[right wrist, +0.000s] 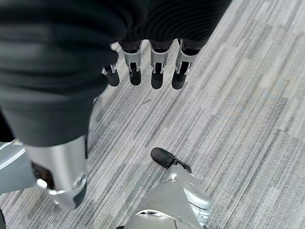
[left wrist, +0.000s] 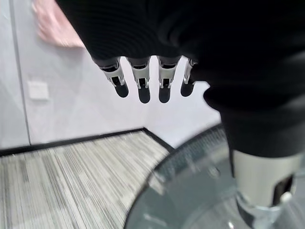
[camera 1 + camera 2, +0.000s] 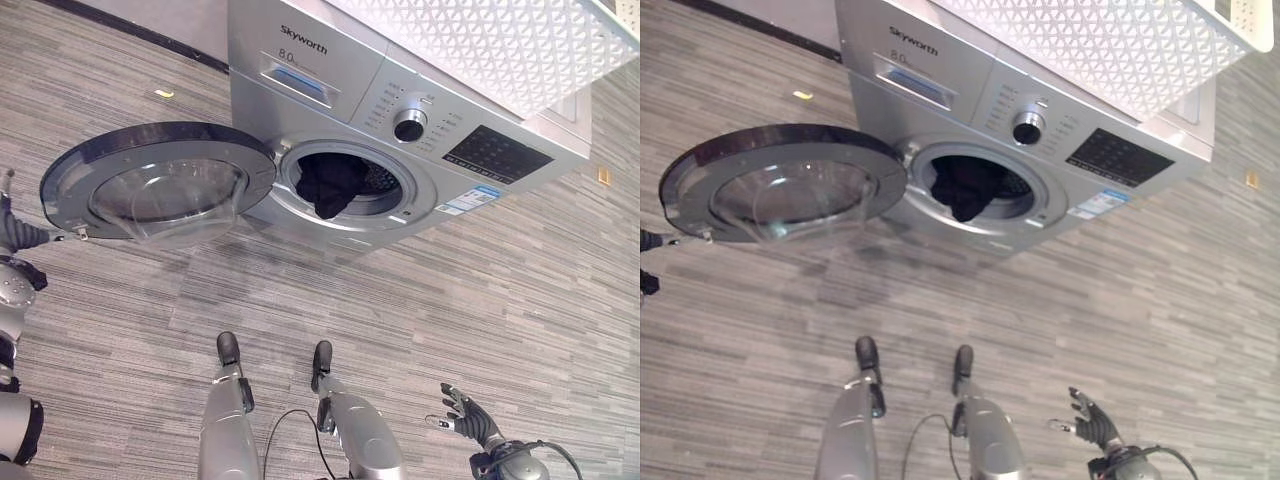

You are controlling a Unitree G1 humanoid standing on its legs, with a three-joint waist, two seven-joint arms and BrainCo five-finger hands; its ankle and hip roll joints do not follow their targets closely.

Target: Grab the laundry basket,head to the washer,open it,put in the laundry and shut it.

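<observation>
- Your right hand (image 3: pixel 462 412) hangs low over the striped floor (image 3: pixel 480 300), fingers (image 1: pixel 157 71) straight, holding nothing.
- Your left hand (image 2: pixel 152 81), fingers relaxed and empty, sits at the rim of the swung-open washer door (image 3: pixel 160 185).
- Beyond the door, dark laundry (image 3: pixel 330 185) spills from the washer (image 3: pixel 350 90) drum's mouth.
- Farthest, the white laundry basket (image 3: pixel 500 40) rests on the washer's top.

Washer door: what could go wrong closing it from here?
1. The dark laundry hangs over the drum opening's lip; the washer door could pinch it and not latch.
2. The left robot hand is by the door's rim with fingers straight, not gripping; a push might slip off the glass.
</observation>
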